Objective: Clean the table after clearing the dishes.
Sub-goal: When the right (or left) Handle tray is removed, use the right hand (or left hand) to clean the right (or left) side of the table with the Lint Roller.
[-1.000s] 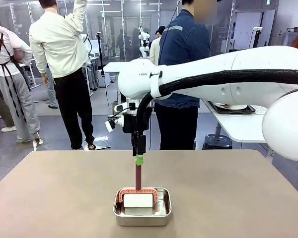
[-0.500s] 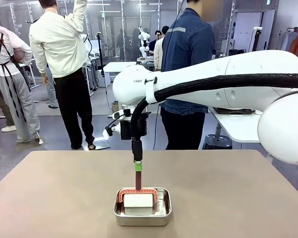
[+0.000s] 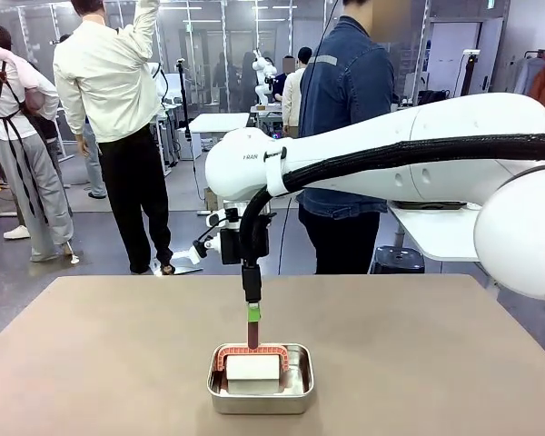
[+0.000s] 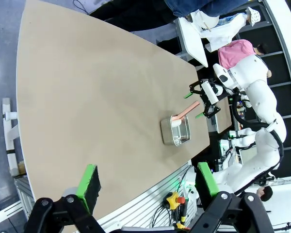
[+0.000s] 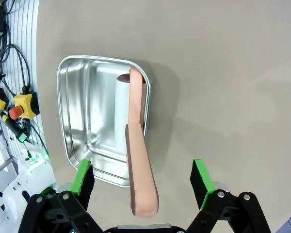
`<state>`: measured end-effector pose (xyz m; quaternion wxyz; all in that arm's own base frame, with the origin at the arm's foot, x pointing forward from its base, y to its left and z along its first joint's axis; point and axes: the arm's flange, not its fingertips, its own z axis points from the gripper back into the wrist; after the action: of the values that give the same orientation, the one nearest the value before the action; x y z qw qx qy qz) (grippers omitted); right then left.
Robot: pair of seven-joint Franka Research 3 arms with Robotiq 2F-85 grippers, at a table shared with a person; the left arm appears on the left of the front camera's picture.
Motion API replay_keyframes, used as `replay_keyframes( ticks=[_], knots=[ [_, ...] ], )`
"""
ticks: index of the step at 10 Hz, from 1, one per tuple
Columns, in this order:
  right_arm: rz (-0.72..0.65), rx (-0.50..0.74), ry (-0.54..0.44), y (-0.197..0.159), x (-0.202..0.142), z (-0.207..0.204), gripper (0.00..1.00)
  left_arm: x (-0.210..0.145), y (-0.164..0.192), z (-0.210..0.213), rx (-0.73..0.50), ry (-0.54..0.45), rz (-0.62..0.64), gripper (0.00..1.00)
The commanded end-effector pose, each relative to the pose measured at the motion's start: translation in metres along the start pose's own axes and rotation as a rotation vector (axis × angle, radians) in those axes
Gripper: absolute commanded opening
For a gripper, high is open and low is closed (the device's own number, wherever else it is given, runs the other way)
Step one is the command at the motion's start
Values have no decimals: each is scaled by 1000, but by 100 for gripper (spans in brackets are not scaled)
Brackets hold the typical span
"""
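The pan [image 5: 70,111] half hides your pink-handled tool [image 5: 138,165] by the table [image 3: 118,345] near edge. That table is plain matte beige. The left gripper [image 4: 148,180] and right gripper [image 5: 141,175] gape, gripping nothing.

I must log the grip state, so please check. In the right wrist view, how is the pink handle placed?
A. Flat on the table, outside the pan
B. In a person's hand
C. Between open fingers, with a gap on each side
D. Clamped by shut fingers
C: the pink handle rises from the steel pan into the right gripper, whose fingers stand apart with a gap on each side.
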<state>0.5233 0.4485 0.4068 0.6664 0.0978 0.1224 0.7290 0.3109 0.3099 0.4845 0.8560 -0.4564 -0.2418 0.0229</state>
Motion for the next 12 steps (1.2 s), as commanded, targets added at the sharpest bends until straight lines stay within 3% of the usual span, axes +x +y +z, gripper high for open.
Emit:
replay_keyframes(
  ticks=[1,2,3,4,5,7,8,9,11,12],
  knots=[
    [-21,-22,-17,14,-6,-3,100,0,-4,4,-12,-2,-3,100],
    [-20,-33,-21,14,-7,-4,62,0,-4,4,-12,-2,-3,100],
    [-24,-32,-34,14,-8,-3,42,0,-4,4,-12,-2,-3,100],
    [-26,-32,-41,15,-9,-2,4,0,-4,4,-12,-2,-3,100],
    [-35,-26,-44,15,-10,-4,0,0,-4,4,-12,-2,-3,100],
    [-35,-29,-41,18,-12,-4,0,0,-4,4,-12,-2,-3,100],
    [-40,-42,-44,21,-11,-3,5,0,-4,4,-12,-2,-3,100],
    [-51,-55,-49,27,-10,-1,0,0,-4,4,-12,-2,-3,100],
    [-61,-78,-41,38,-3,5,0,0,-4,4,-12,-2,-3,100],
    [-69,-78,-19,51,-16,13,0,0,-4,4,-12,-2,-3,100]
  ],
)
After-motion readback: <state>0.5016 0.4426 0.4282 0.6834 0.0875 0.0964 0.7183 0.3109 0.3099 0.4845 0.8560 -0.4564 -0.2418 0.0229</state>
